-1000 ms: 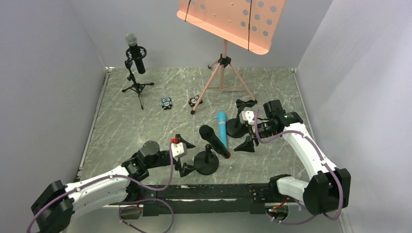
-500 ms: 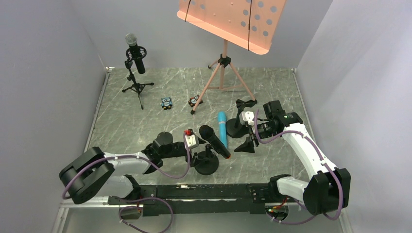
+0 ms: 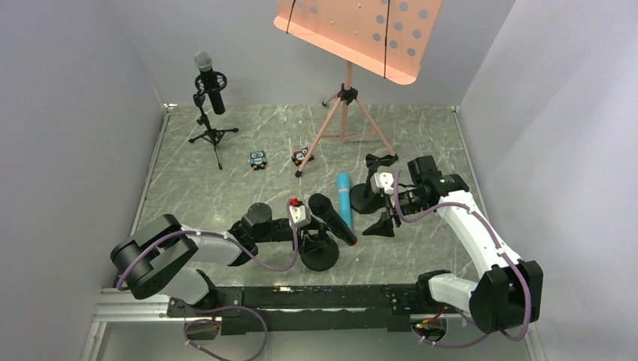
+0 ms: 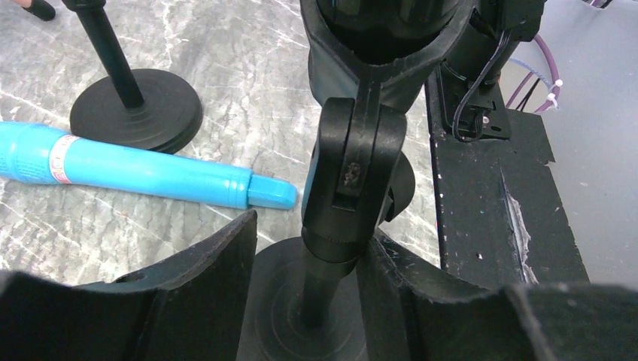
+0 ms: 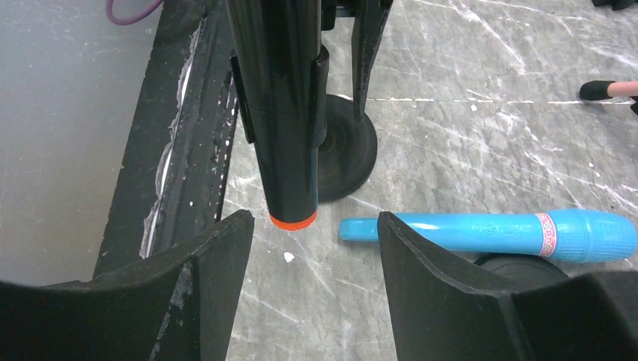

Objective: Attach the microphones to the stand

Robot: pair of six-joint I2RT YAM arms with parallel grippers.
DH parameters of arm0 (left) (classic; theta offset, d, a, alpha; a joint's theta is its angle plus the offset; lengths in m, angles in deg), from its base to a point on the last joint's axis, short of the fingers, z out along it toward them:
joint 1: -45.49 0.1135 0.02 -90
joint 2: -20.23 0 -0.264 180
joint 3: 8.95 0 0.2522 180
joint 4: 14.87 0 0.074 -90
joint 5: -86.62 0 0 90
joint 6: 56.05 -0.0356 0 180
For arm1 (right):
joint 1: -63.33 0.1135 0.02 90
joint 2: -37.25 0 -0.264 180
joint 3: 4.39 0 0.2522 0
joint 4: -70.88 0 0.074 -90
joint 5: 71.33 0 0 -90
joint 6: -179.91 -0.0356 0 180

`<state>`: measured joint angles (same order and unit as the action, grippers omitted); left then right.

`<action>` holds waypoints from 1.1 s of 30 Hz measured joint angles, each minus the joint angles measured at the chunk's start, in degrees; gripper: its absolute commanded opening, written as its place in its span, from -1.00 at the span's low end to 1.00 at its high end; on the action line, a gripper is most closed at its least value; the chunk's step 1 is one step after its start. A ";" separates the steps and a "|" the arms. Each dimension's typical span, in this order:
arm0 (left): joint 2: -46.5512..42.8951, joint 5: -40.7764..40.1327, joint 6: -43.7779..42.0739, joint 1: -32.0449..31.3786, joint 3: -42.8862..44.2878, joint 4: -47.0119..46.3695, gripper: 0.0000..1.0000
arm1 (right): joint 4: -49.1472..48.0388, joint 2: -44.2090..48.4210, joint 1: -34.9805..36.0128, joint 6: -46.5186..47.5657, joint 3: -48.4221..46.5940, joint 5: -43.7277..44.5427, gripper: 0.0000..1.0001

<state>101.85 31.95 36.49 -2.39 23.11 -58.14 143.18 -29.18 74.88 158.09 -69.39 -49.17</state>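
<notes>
Three microphones show in the overhead view. The silver-headed microphone (image 3: pixel 208 81) sits clipped in a tripod stand (image 3: pixel 211 135) at the upper left. The turquoise microphone (image 3: pixel 344 198) lies flat on the table (image 3: pixel 211 195) near the middle. The black microphone with the orange end cap (image 3: pixel 332 219) rests tilted in the clip of a round-based stand (image 3: pixel 320 254) at lower centre. The left gripper (image 4: pixel 308 241) straddles that stand's post just under the clip joint, jaws partly spread, with one finger close against the post and a gap at the other. The right gripper (image 5: pixel 312 233) hovers just right of the turquoise microphone, jaws wide with nothing between them; beyond its fingers the orange cap points down toward the table. A second round-based stand (image 3: pixel 363 200) sits just beside the turquoise microphone, under the right gripper. A pink music stand (image 3: pixel 353 34) and two owl figurines (image 3: pixel 258 159) stand toward the top of the frame.
</notes>
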 measured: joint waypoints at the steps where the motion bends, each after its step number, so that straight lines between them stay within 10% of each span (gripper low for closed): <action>1: 0.37 0.11 0.22 -0.02 0.00 -0.44 0.09 | 0.00 0.00 -0.02 0.00 0.00 0.02 0.34; 17: 2.01 -1.99 -1.97 -4.52 -0.04 0.39 0.05 | 0.13 0.00 -0.28 0.00 0.00 0.00 0.34; 33: 2.25 -5.44 -2.99 -4.68 -0.98 0.31 -1.00 | 0.15 0.02 -0.33 0.35 0.00 0.00 0.34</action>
<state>104.10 26.51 33.50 -7.07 22.13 -57.84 143.33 -29.16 74.55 158.44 -69.39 -49.17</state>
